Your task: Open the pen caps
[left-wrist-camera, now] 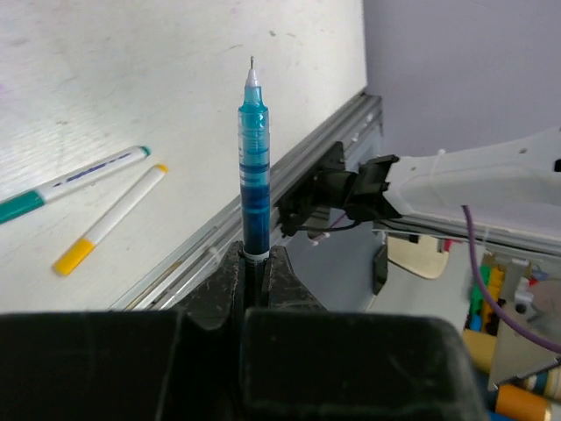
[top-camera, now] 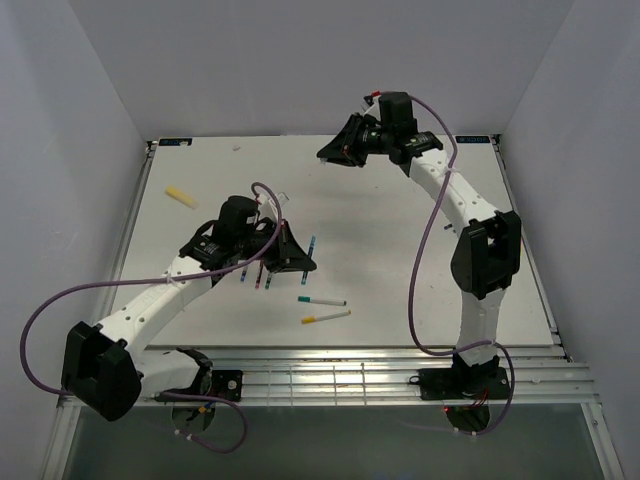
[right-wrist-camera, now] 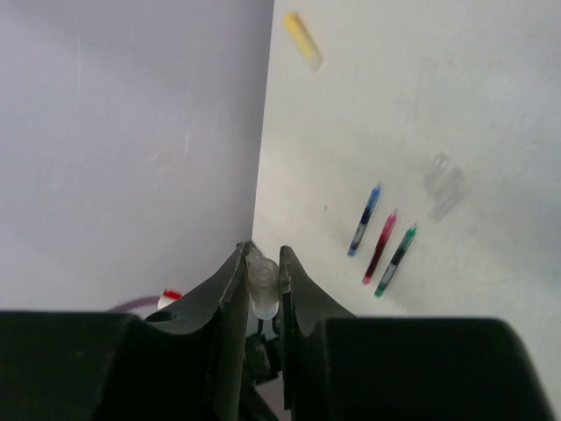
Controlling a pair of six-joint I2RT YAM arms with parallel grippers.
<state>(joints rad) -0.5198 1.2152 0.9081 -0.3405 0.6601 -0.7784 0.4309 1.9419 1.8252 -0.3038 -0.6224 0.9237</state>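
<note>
Blue pen (left-wrist-camera: pixel 254 167) clamped in left hand (left-wrist-camera: pixel 254 274), clear cap (right-wrist-camera: pixel 261 288) in right hand (right-wrist-camera: pixel 261 270)

White shells clad the links of the left arm (top-camera: pixel 150 305) and right arm (top-camera: pixel 455 195); the joints (top-camera: pixel 485 255) and bases (top-camera: pixel 465 385) are blocky black. A purple cable (top-camera: pixel 35 315) loops at 9 o'clock of the left arm, another (top-camera: pixel 415 290) at 9 o'clock of the right. The left gripper (left-wrist-camera: pixel 254 259) and right gripper (right-wrist-camera: pixel 261 263) have matte black wedge fingers (left-wrist-camera: pixel 223 289)

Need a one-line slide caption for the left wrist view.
Left gripper clamps an uncapped blue pen; green-ended pen and yellow-ended pen lie on the table.
</note>
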